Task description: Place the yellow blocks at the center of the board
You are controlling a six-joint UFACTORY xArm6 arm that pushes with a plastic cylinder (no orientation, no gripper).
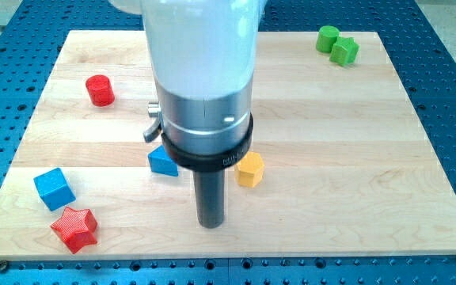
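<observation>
A yellow hexagonal block [250, 169] lies a little below the board's middle, partly under the edge of the arm's collar. My tip [210, 223] rests on the board just below and to the left of it, a short gap apart. The arm's body hides the board's middle, so any other yellow block there cannot be seen.
A blue triangular block [162, 161] lies left of the rod, partly hidden. A blue cube [54, 188] and a red star [74, 228] sit at the bottom left. A red cylinder [100, 90] is at upper left. A green cylinder [328, 38] and a green star [344, 51] touch at top right.
</observation>
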